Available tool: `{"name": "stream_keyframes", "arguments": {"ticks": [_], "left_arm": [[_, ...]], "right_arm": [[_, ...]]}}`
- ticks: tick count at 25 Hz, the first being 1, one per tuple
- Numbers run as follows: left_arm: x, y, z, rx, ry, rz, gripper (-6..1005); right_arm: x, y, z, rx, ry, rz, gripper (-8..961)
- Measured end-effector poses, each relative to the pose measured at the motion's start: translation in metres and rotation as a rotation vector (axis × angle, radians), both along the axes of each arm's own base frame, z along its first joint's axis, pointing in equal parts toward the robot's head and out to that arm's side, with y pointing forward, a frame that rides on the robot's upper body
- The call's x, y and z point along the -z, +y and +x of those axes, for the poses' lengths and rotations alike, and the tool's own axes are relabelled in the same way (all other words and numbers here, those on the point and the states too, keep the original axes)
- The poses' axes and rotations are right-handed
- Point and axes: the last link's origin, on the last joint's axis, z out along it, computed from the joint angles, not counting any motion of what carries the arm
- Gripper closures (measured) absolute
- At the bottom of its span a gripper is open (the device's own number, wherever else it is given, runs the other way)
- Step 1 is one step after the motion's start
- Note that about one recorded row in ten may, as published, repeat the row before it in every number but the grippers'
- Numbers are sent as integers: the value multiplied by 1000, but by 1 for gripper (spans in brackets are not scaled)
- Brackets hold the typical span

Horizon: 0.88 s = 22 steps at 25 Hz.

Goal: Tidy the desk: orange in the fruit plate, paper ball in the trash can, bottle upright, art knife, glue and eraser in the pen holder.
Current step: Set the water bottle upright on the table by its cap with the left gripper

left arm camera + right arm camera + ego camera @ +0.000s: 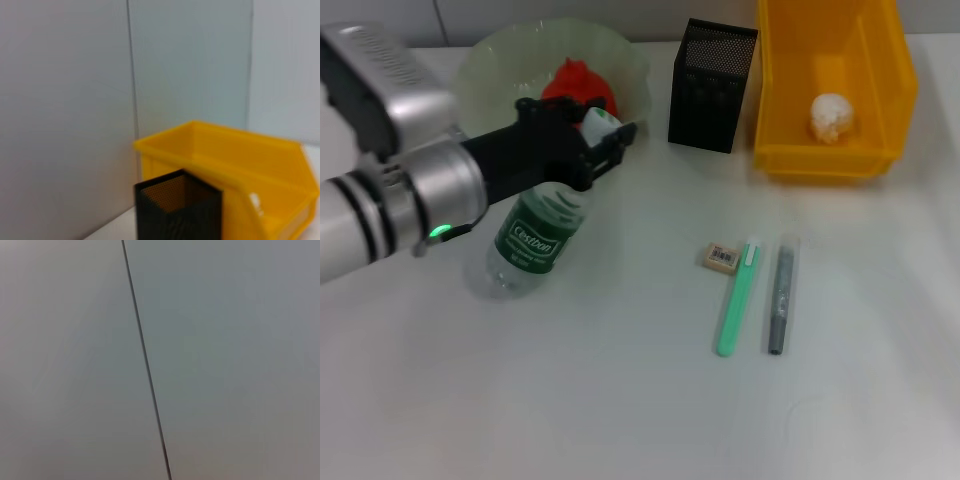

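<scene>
Landmark = pen holder (712, 85), black mesh cup at back-centre of tabletop (620, 400). All places given rel. to it.

Far left of holder: my left gripper (603, 135), arm coming in from the left edge. Fingers clamped round the neck of the bottle (535, 235), just under the white cap. Narrow gap, only neck-width. Bottle steeply tilted, base on or just off tabletop, can't tell which. My read: holding high at the neck gives leverage to stand it up, base acts as pivot. Step in hand = bottle upright, not yet done; release only once it stands true, else it tips toward the plate.

Left of holder, behind bottle: fruit plate (480, 70), pale green, wavy rim. Orange (575, 82) sits inside it, so that job reads done.

Right of holder, just beside: trash can (780, 90), yellow. Paper ball (830, 117) lies in it. Done too.

In front of holder, a bit right, well apart from it: eraser (721, 257), then green stick (737, 297) touching or just beside it, then grey stick (780, 295) parallel. Which is art knife, which glue: can't tell. All three are left to go in the holder.

Right gripper: not in any view; its wrist cam shows blank wall only.
</scene>
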Motion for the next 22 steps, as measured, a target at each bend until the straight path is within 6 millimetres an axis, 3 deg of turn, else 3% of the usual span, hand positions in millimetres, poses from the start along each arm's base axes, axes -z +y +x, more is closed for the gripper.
{"name": "stream_keyframes", "arguments": {"ticks": [8, 22], "left_arm": [[-25, -10, -24, 59, -189, 15, 513], [-25, -15, -34, 57, -188, 18, 483]], "right_arm": [[1, 0, 0, -1, 2, -4, 268], [4, -1, -1, -4, 14, -15, 268]]}}
